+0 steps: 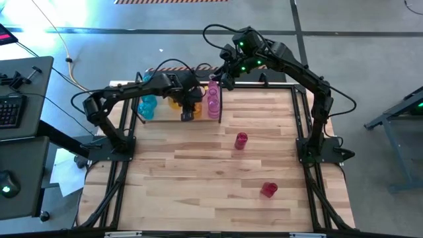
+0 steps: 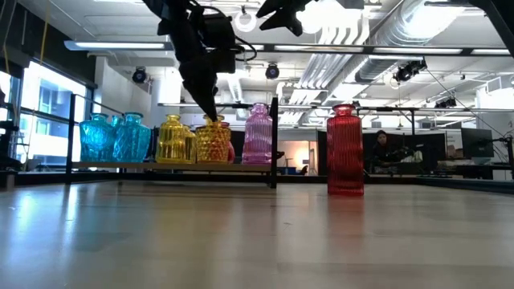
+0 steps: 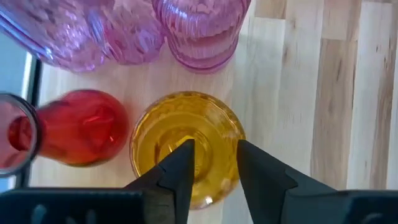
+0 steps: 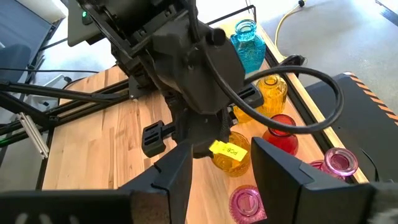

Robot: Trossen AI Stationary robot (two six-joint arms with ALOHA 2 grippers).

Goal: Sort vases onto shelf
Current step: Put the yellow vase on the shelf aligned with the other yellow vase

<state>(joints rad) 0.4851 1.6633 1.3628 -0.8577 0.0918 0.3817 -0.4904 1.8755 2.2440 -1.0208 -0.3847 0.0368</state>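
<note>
From above, my left gripper (image 1: 188, 114) hung over the shelf (image 1: 158, 118), the right gripper (image 1: 221, 78) just behind; from table height it pointed straight down onto the upright amber vase (image 2: 212, 140); my wrist showed fingers (image 3: 177, 171) apart, one inside its mouth.

My own left arm covers most of the bulbous amber glass vase (image 1: 190, 112) from above. Beside it, the round red glass vase (image 3: 81, 127) is cut off at my wrist picture's edge, as are the ribbed pink glass vases (image 3: 199, 31) (their count I cannot tell).
</note>
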